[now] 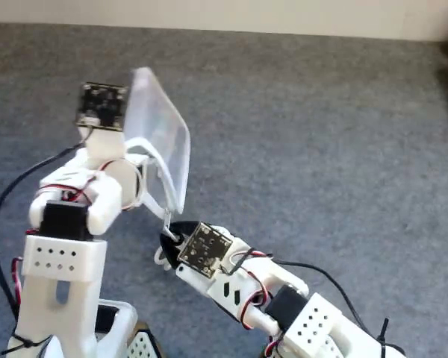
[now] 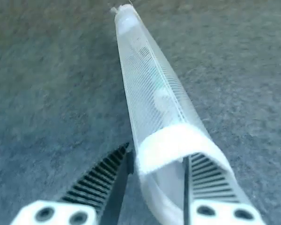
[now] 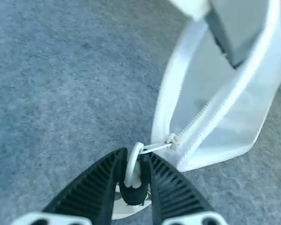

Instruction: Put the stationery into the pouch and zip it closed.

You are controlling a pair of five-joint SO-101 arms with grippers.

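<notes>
Surface: a grey, carpet-like worktop under both arms.
Room: a pale wall strip runs along the worktop's far edge, well beyond both grippers.
Open room: a broad stretch of worktop lies past the fingertips of both grippers, out to the far edge.
Pouch: the translucent pouch stands on edge and reaches from the left gripper out past its fingertips. Its near corner is just in front of the right gripper.
Left gripper: the left gripper is part open around the pouch's white rim. One finger is inside the mouth and the other is outside against the wall.
Right gripper: the right gripper is pressed together on the white zip pull.
Zip: the slider sits just ahead of the right gripper's fingertips. Beyond it the mouth gapes open towards the left gripper.
Contents: pale shapes show through the pouch wall in the left wrist view, too blurred to name.
Spacing: the two grippers are near each other, joined by the pouch.
</notes>
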